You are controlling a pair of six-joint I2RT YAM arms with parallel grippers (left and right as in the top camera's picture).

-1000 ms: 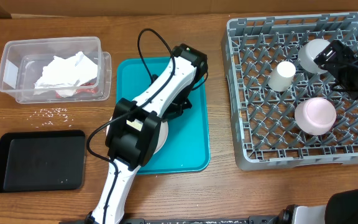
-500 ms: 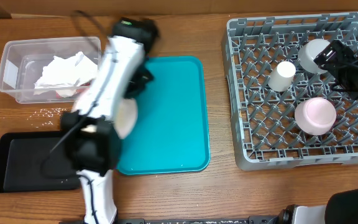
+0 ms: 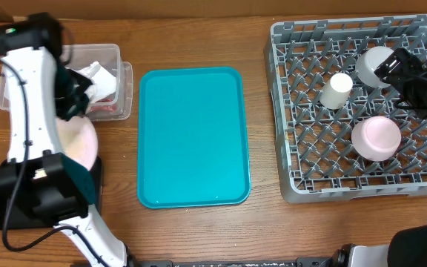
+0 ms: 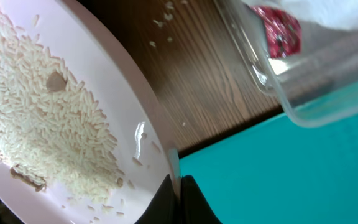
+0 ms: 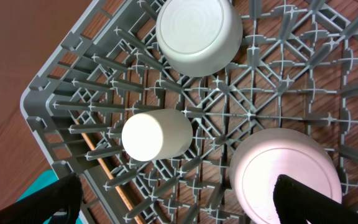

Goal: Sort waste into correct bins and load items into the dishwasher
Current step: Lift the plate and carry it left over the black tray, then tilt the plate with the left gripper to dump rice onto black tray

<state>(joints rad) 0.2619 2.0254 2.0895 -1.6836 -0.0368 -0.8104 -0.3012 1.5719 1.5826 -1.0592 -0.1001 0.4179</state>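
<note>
My left hand [image 4: 178, 196] is clamping the pink plate [image 4: 143, 149] by the tub [image 4: 303, 93], while my right hand [image 5: 180, 200] is hovering spread above the rack [image 5: 61, 93].

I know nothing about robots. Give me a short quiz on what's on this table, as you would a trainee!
1. True or false: the plate carries rice.
2. How many dishes sit in the rack? A two, B three, C five.
3. Fill in: the red wrapper lies in the clear ____.
Key: 1 true; 2 B; 3 tub.
</note>
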